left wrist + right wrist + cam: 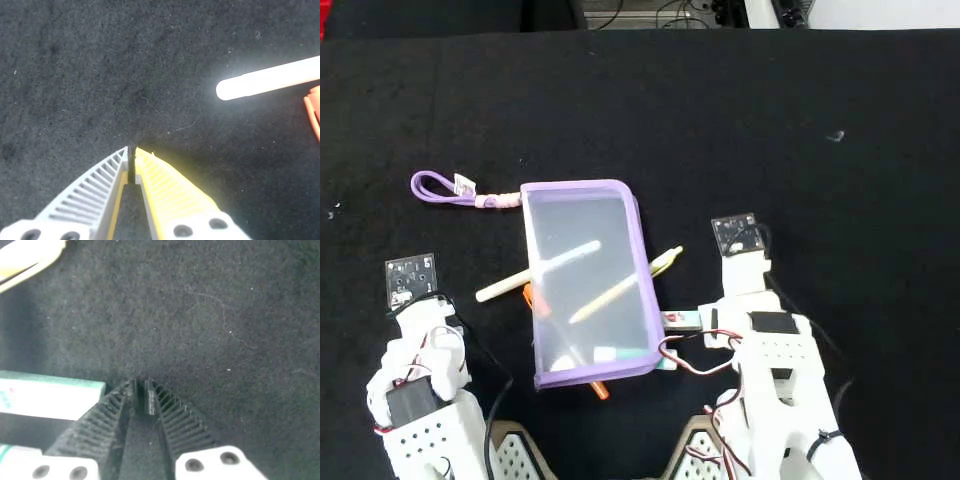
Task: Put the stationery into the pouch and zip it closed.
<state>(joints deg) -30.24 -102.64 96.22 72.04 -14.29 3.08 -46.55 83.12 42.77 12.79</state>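
On black cloth (770, 120), left gripper (131, 150) and right gripper (141, 383) sit closed, empty; jutting pens (502, 289) lie under the pouch (578, 186).

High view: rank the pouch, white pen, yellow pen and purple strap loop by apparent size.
1. Pouch, clearly largest.
2. White pen and yellow pen: they look alike in length, so I won't rank them.
3. Purple strap loop, smallest.
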